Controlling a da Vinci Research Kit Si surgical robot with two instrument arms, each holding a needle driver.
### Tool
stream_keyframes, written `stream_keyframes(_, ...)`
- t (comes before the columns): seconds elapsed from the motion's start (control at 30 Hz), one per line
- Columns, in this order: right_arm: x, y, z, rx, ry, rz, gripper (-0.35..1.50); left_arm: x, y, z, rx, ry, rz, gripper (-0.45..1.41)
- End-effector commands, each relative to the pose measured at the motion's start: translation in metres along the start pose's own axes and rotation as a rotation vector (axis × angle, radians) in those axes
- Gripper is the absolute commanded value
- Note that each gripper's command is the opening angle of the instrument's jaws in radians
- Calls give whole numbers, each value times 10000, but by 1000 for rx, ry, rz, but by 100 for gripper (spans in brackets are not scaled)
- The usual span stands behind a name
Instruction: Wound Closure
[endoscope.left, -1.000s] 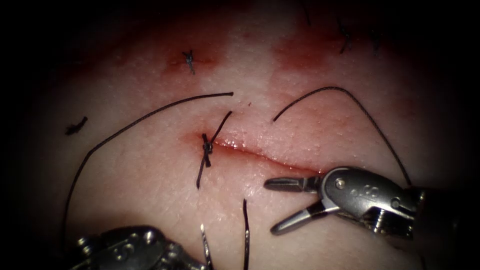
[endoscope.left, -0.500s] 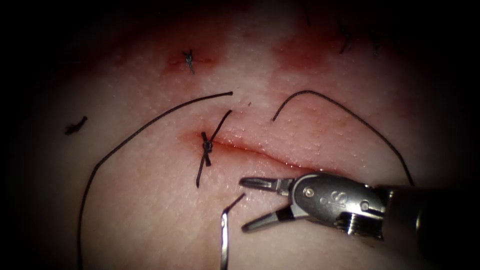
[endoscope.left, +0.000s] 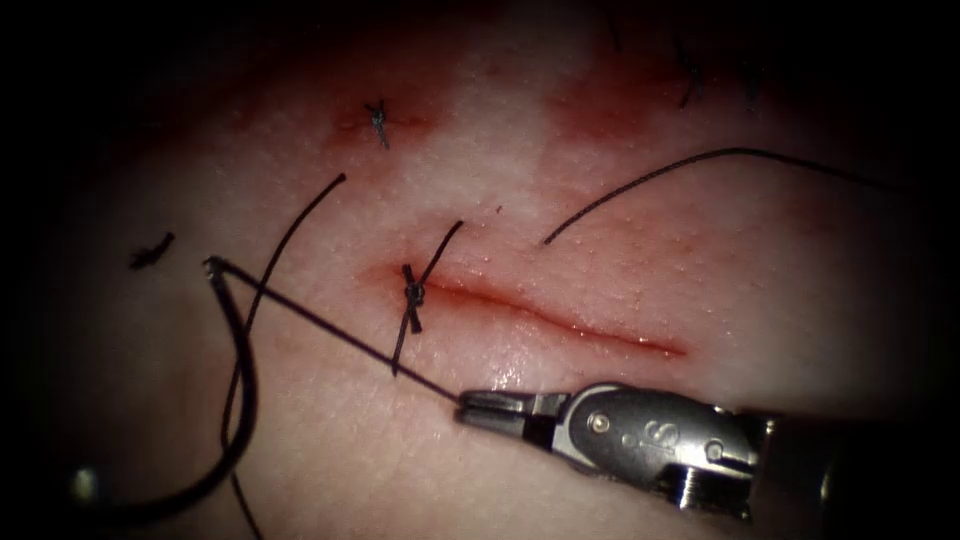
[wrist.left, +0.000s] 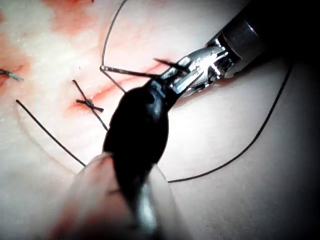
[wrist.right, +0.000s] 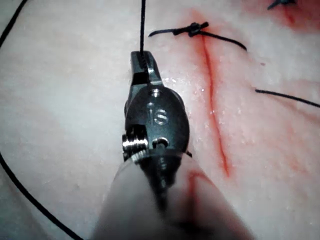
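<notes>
The cut runs across the tissue, with one knotted stitch at its left end. My right tool lies just below the cut, jaws shut on the thread. That thread stretches straight up-left to the tail of the curved needle. The needle hangs free of the tissue, left of the cut, and its lower end curves down to my left tool, which is shut on it there. In the right wrist view the right tool pinches the thread at its tips.
A loose thread arcs above the cut toward the right. Another slack strand drops down the left side. An older stitch and short cut ends sit on the tissue, with red fluid at the top.
The left tool carried the needle from bottom centre to the far left. The right tool moved left, closed its jaws on the thread, and the thread drew straight.
</notes>
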Motion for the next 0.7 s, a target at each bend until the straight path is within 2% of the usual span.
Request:
stream_keyframes(0.03, 4, -23, 9, 23, -18, 5, -35, -15, -7, 4, 28, -18, 5, -45)
stream_keyframes(0.17, 13, -59, 3, 59, -49, 69, -35, -40, -31, -2, 95, -59, 14, -45)
stream_keyframes(0.27, 31, -103, 0, 120, -68, 112, -35, -63, -53, -10, 155, -97, 13, -45)
stream_keyframes(0.33, 37, -113, -1, 142, -53, 121, -35, -66, -57, -14, 169, -107, 17, -45)
stream_keyframes(0.4, 45, -118, -2, 147, -5, 129, -35, -66, -60, -18, 178, -114, 20, -45)
stream_keyframes(0.43, 55, -110, -5, 113, 53, 139, -35, -65, -62, -23, 185, -121, 27, -45)
stream_keyframes(0.47, 62, -96, -10, 57, 109, 97, 14, -62, -64, -29, 192, -130, 33, -45)
stream_keyframes(0.5, 68, -78, -18, 15, 173, 83, 71, -58, -66, -36, 209, -138, 44, -45)
stream_keyframes(0.57, 70, -54, -28, -44, 229, 48, 120, -54, -67, -45, 225, -145, 61, -45)
stream_keyframes(0.7, 57, -22, -38, -138, 217, -5, 126, -47, -69, -60, 259, -159, 78, -45)
